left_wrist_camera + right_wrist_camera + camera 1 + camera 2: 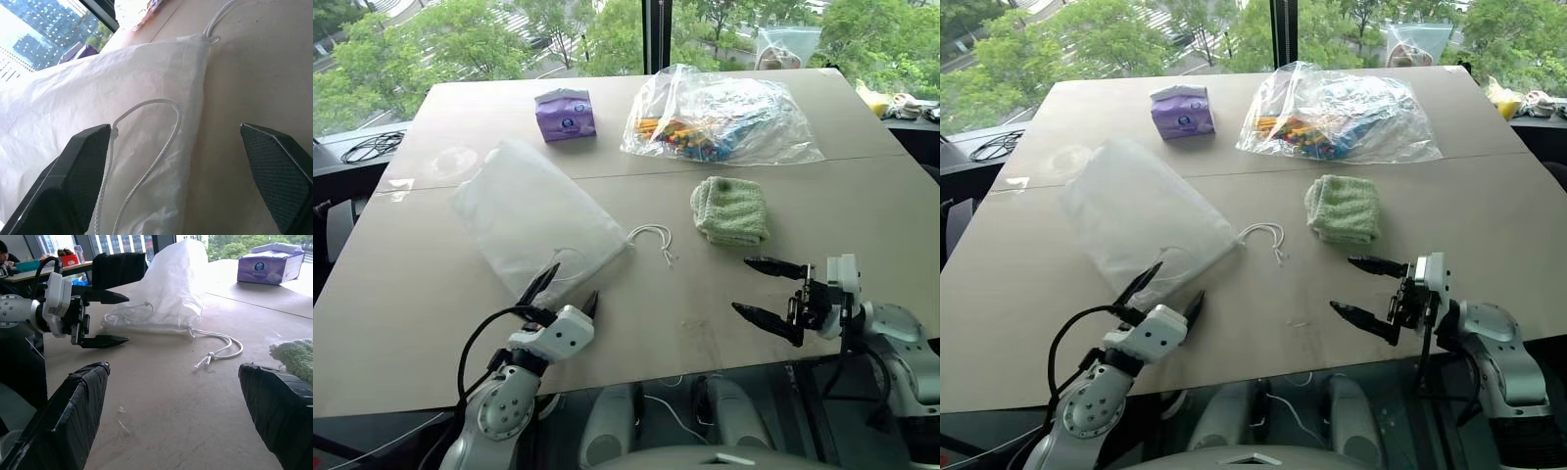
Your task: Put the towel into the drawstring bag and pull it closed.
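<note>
Your bench [431, 323] carried everything, largest first. Drawstring bag [533, 215] lay flat, long axis diagonal, mouth toward near right, cords [651, 240] trailing from it toward towel. Clear plastic bag [724, 117] of colourful sticks sat at far side, behind towel. Towel [732, 209] lay folded right of centre, apart from the bag. Purple tissue pack [565, 114] stood far left. Your left end effector [568, 286] hovered released at bag's mouth edge; right end effector [766, 289] released, empty, near side of towel, pointing left.
</note>
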{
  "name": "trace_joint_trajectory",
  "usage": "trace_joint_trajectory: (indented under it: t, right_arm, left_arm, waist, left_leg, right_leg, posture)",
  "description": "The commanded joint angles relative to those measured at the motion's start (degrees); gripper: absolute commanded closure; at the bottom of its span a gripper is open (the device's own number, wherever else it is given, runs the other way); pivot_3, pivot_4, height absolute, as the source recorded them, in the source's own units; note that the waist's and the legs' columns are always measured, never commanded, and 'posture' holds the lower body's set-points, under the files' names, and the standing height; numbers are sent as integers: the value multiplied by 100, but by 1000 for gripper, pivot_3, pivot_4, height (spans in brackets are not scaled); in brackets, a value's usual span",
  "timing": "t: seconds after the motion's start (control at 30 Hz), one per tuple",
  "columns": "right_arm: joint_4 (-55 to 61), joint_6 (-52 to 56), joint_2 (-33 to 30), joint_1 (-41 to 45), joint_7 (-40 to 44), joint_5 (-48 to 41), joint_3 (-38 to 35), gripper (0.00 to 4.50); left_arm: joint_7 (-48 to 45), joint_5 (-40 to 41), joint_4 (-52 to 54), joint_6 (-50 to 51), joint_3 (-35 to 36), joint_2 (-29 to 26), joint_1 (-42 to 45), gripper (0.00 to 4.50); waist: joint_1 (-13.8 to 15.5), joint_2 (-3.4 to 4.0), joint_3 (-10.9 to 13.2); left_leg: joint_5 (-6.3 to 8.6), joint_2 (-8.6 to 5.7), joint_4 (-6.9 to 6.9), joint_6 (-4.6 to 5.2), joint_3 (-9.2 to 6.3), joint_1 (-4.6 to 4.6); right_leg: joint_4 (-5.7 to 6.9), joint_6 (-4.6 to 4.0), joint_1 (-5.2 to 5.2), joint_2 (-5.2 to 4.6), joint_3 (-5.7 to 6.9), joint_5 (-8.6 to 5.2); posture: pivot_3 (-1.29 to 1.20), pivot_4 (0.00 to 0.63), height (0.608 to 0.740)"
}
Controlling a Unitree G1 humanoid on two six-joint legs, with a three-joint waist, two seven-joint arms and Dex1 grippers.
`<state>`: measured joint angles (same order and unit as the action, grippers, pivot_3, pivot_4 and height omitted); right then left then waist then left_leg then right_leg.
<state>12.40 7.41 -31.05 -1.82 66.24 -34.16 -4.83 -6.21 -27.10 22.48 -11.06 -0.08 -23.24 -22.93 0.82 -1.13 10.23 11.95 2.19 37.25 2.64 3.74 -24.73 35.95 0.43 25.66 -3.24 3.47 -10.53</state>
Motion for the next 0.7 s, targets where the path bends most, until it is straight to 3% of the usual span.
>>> trace_joint_trajectory:
  t: [0.03,0.53,0.63,0.7]
  right_arm:
    - [150,-2,-70,57,-27,-106,-145,0]
    - [-44,-243,153,210,-355,51,-107,0]
    - [-43,-289,211,188,-399,92,-72,0]
    - [-34,-299,251,178,-424,108,-68,0]
  left_arm:
    - [249,-182,-113,50,133,59,7,116]
    - [568,-325,-456,483,562,-11,378,116]
    - [755,-469,-452,520,642,10,466,915]
    - [850,-526,-454,484,681,-17,499,1796]
  waist:
    - [0,5,-4]
    - [-5,21,-15]
    - [-3,21,-15]
    - [0,21,-15]
  left_leg:
    - [0,1,-2,0,0,0]
    - [-1,14,-2,1,3,5]
    - [-1,14,-2,1,6,6]
    - [-1,14,-1,1,8,4]
  right_leg:
    - [0,0,0,0,3,0]
    - [1,-21,-1,1,38,16]
    - [1,-24,-1,2,44,18]
    - [1,-24,-1,2,46,18]
  posture:
    - [0,150,740]
    - [0,150,740]
    - [0,150,740]
    - [0,150,740]
